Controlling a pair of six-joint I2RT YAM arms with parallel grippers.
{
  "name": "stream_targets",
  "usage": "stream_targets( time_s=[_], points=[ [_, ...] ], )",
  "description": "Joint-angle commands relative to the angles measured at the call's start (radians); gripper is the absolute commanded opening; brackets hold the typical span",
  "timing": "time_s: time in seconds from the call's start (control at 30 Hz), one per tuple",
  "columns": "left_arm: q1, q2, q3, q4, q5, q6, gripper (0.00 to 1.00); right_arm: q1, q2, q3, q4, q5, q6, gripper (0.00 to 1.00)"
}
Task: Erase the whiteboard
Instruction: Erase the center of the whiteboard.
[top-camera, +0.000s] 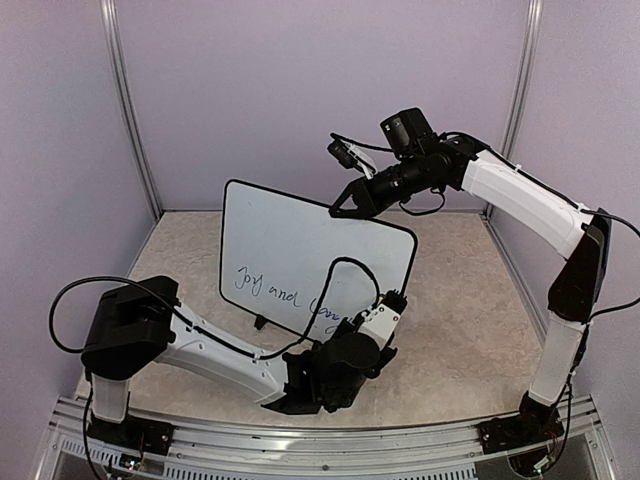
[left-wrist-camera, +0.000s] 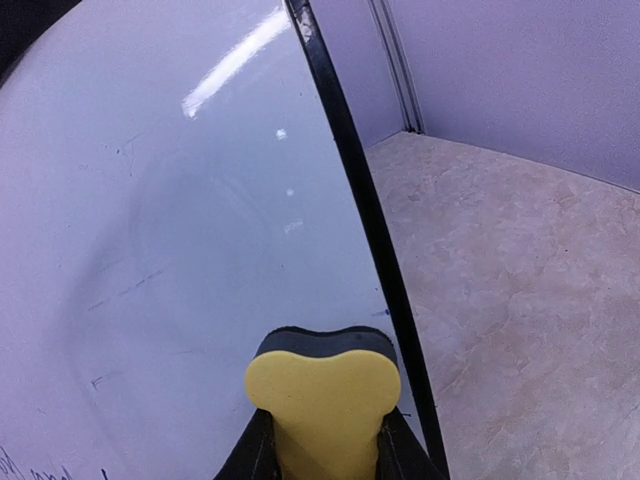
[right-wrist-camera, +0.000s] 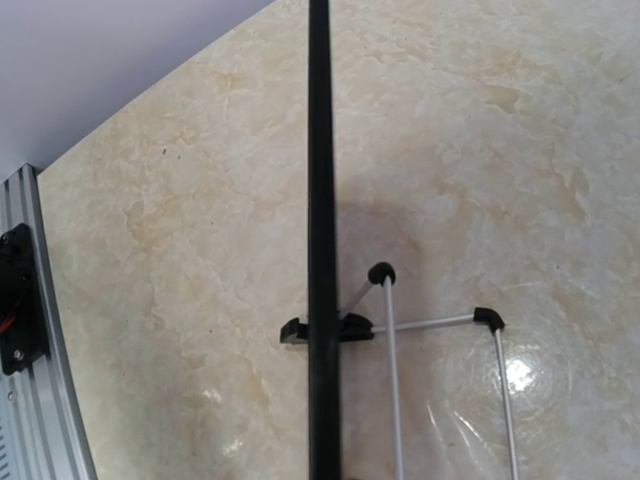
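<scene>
Marble table (top-camera: 470, 300) | left tool (left-wrist-camera: 325, 455) clamps eraser (left-wrist-camera: 322, 385) against whiteboard (top-camera: 300, 245) | right tool (top-camera: 347, 205) at top edge, grip unclear

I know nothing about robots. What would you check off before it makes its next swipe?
1. The left hand grips the eraser: ok.
2. Its dark side faces the whiteboard: ok. Pressed firmly against it: cannot tell.
3. All writing wiped: not ok, cursive words sit at the lower left.
4. The right hand steadies the top edge: cannot tell. It is at the edge, but its grip is hidden.
5. The board stands on its feet: ok.
</scene>
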Motion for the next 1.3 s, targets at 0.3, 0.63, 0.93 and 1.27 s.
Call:
stream_targets(
  time_s=[0.3,0.63,0.93,1.27],
  points=[
    [0.031,0.069,0.101,0.070,-0.008,0.092,0.13,0.050,0.023,-0.031,-0.110,-0.045,0.062,0.00],
    [0.111,0.000,0.073,0.129,-0.062,0.126,0.13,0.050,0.019,-0.038,-0.108,-0.044,0.064,0.00],
    [0.212,-0.118,-0.160,0.016,-0.043,-0.136,0.13,0.050,0.022,-0.031,-0.110,-0.048,0.052,0.00],
    [0.297,-0.231,-0.409,0.085,0.113,-0.238,0.13,0.048,0.022,-0.039,-0.103,-0.052,0.045,0.00]
  ],
)
